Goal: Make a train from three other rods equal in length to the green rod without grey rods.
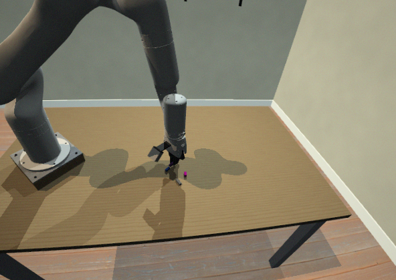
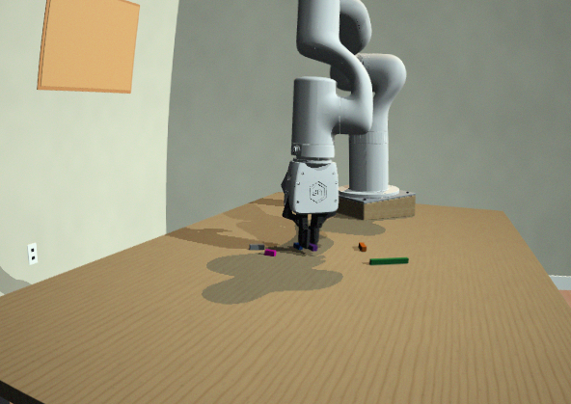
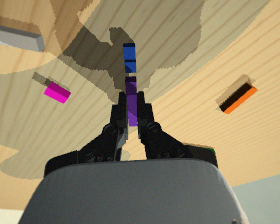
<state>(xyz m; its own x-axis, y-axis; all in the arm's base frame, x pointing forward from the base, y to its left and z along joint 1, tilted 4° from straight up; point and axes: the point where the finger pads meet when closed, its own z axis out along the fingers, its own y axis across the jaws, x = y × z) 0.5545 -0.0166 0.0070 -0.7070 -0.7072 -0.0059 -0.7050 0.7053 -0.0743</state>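
Observation:
My gripper [image 1: 172,162] [image 2: 309,245] [image 3: 132,102] is shut on the purple rod [image 2: 313,247] [image 3: 132,102], which is at table level. Beyond its far end in the wrist view lie what look like two short blue rods, a nearer one [image 3: 130,66] and a farther one [image 3: 129,52], in line with each other and nearly in line with the purple rod. A narrow gap shows between blue and purple. The fingers partly hide the purple rod. The green rod [image 2: 389,261] lies apart; the gripper hides most of it in the wrist view.
A magenta rod [image 1: 185,174] [image 2: 270,253] [image 3: 57,93] and a grey rod [image 1: 178,182] [image 2: 257,247] [image 3: 18,38] lie to the left in the wrist view. An orange rod [image 2: 363,247] [image 3: 238,98] lies to the right there.

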